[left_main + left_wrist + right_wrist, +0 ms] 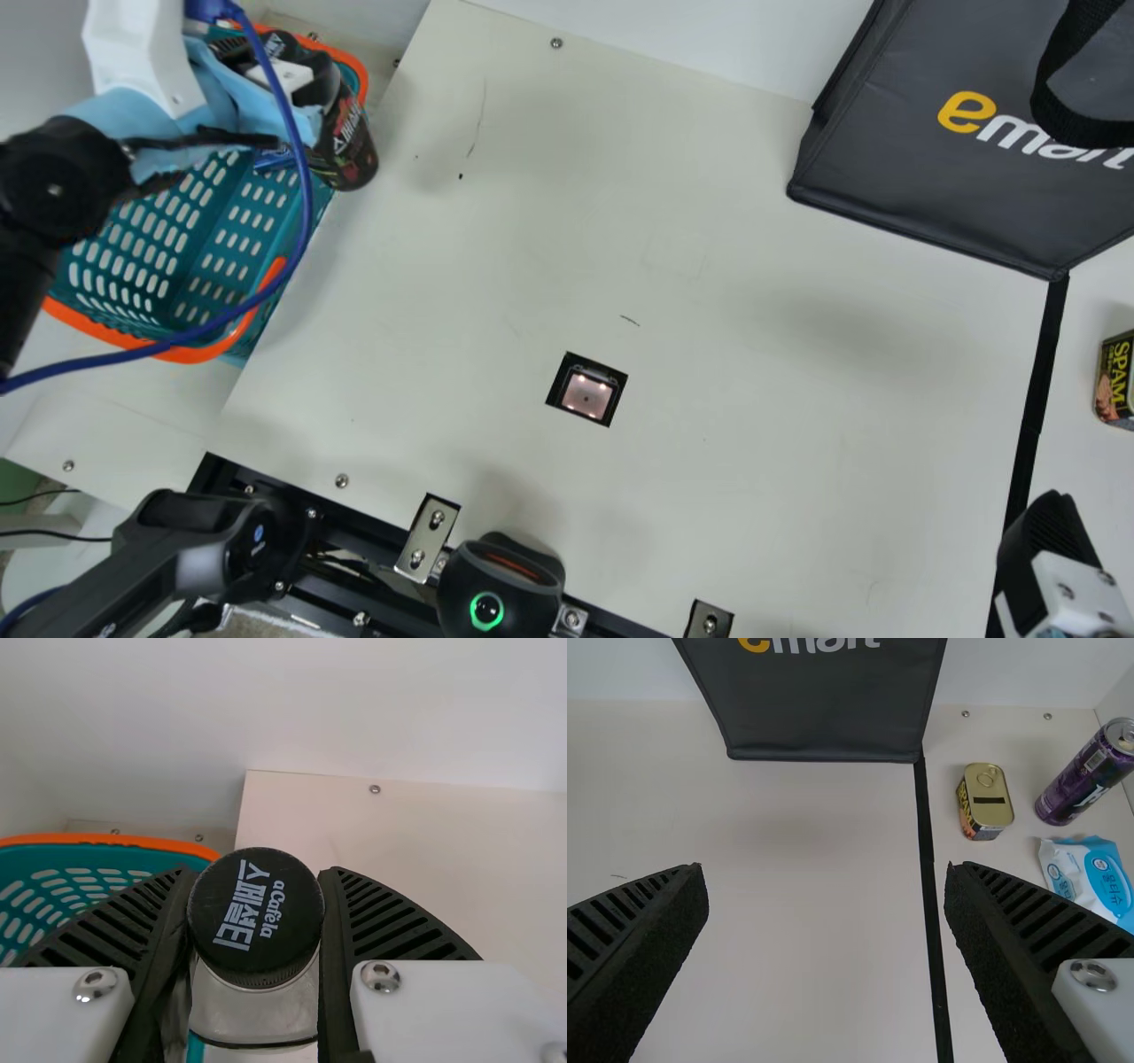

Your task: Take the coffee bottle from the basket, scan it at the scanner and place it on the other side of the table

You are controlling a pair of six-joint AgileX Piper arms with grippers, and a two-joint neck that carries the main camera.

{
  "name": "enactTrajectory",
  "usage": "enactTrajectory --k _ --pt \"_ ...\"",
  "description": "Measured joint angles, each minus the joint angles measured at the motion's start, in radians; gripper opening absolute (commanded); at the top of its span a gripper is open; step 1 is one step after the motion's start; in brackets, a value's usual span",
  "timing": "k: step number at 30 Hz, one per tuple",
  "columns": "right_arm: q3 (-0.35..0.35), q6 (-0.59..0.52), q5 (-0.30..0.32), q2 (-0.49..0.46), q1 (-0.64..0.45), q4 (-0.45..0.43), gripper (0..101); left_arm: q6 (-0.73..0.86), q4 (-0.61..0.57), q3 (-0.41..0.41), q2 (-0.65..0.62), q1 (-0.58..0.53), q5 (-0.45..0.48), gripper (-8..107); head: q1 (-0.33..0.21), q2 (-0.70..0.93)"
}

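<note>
In the main view my left gripper is at the upper left, over the basket, holding the dark coffee bottle, whose lower end overlaps the basket's table-side rim. From the left wrist, both fingers of the left gripper press against the bottle's sides just under its black cap. The scanner window glows in the table. My right gripper shows partly at the lower right; the right wrist view has the right gripper with fingers wide apart and nothing between them.
A black bag stands at the back right. Beyond the black tape line are a SPAM can, a purple can and a wipes pack. A rounded black device sits at the front edge.
</note>
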Motion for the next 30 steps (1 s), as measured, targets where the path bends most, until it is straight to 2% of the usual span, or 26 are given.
enactTrajectory --k 9,19,27,30 --pt "0.0 0.0 0.0 0.0 0.0 0.0 95 -0.141 0.1 0.1 -0.009 -0.094 -0.092 -8 0.0 0.002" --pt "0.0 0.0 0.0 0.0 0.0 0.0 95 -0.24 0.154 0.218 -0.025 -0.168 -0.199 -8 0.0 0.002" --pt "0.0 0.0 0.0 0.0 0.0 0.0 95 -0.287 0.186 0.283 -0.038 -0.212 -0.25 -8 0.0 0.0" --pt "0.0 0.0 0.0 0.0 0.0 0.0 95 -0.303 0.198 0.296 -0.038 -0.228 -0.265 2 0.0 0.002"
